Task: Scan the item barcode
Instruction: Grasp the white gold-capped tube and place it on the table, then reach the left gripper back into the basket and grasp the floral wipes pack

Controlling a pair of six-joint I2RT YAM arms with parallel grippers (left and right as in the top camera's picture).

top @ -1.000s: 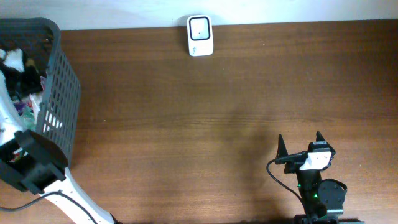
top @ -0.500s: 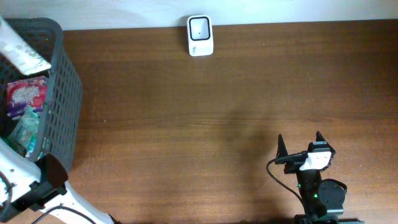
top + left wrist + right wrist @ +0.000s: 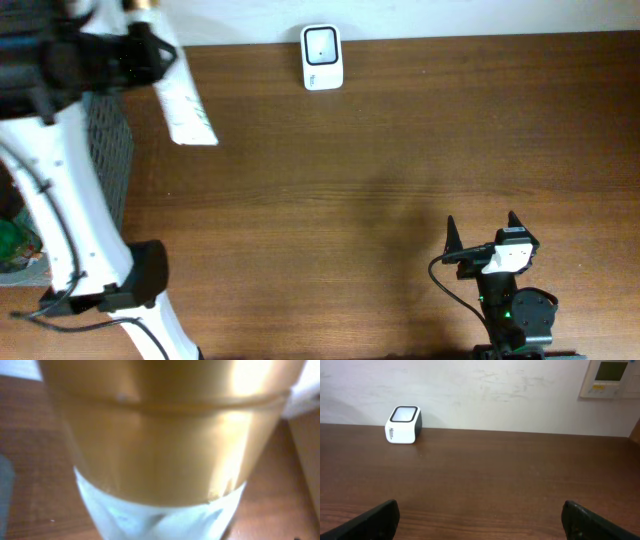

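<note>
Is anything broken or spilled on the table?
Nothing stands out. The white tube hangs tilted in the left gripper above the table, the scanner sits at the far edge, and nothing has spilled.

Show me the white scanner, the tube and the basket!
white scanner (image 3: 321, 57): overhead view, on its top face.
tube (image 3: 186, 112): overhead view, on its white body below the gold cap.
basket (image 3: 106, 160): overhead view, on its mesh side wall.

Gold-capped tube (image 3: 160, 435), body white, perhaps pale green; white-and-black scanner (image 3: 321, 57); brown woodgrain table (image 3: 350, 200); dark grey basket (image 3: 108, 160).
</note>
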